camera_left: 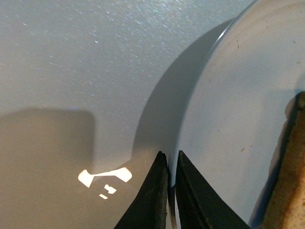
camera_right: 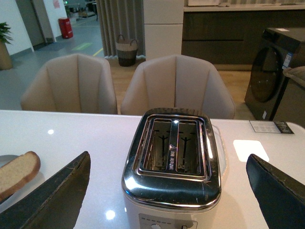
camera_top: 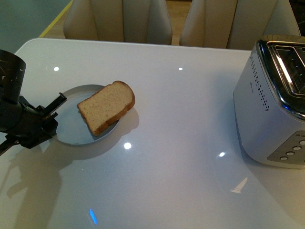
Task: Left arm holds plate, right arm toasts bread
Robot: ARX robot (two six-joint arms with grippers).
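Bread [camera_top: 106, 107]: you have one slice lying flat-ish across the plate [camera_top: 71, 126], crust end toward the toaster, rounded top reaching out past the plate's rim on that side. The left wrist view catches only its brown crust edge [camera_left: 288, 181].

The plate sits on the white glossy surface [camera_top: 181, 157], on your left side.

Left gripper [camera_top: 55, 110]: low at the plate's near-left edge. From the wrist, its fingers [camera_left: 150, 200] are drawn almost together with the plate rim [camera_left: 200, 86] pinched in the thin gap between them.

Right gripper [camera_right: 167, 160]: not in the front view. Its fingers [camera_right: 274, 186] stand wide apart, holding nothing, and frame the toaster [camera_right: 172, 157].

The toaster [camera_top: 271, 109] is silver, with two slots facing up. It stands at the surface's right side, well apart from the plate.

Beige chairs [camera_top: 119, 19] stand beyond the far edge.
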